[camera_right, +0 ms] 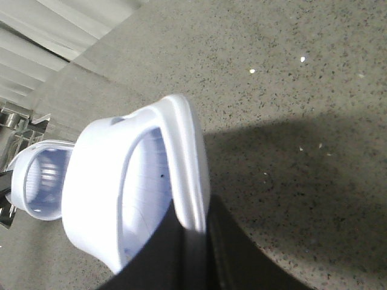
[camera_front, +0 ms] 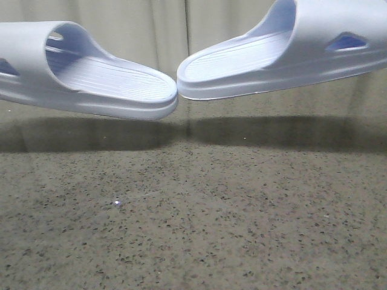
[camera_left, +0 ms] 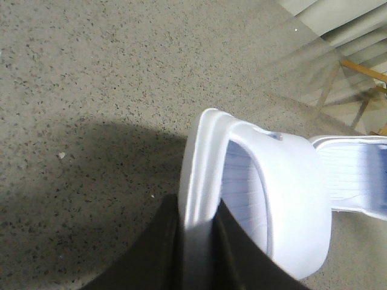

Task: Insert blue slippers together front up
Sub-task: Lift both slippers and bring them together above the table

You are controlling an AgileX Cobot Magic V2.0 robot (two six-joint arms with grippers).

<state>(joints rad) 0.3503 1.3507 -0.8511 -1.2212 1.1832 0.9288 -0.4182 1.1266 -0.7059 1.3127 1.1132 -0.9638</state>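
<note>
Two pale lavender-blue slippers hang in the air above the table in the front view, open ends facing each other and almost touching. The left slipper (camera_front: pixel 91 72) lies about level, footbed up. The right slipper (camera_front: pixel 284 51) tilts up toward the right. My left gripper (camera_left: pixel 199 226) is shut on the sole edge of the left slipper (camera_left: pixel 266 193); the other slipper (camera_left: pixel 354 172) shows beyond it. My right gripper (camera_right: pixel 196 232) is shut on the sole edge of the right slipper (camera_right: pixel 121 187); the other slipper (camera_right: pixel 42 181) shows beyond it. Neither gripper shows in the front view.
A speckled grey stone tabletop (camera_front: pixel 193 223) lies below, with the slippers' shadows across its far part. Pale curtain folds (camera_front: pixel 175 30) hang behind. A wooden frame (camera_left: pixel 363 72) shows past the table in the left wrist view.
</note>
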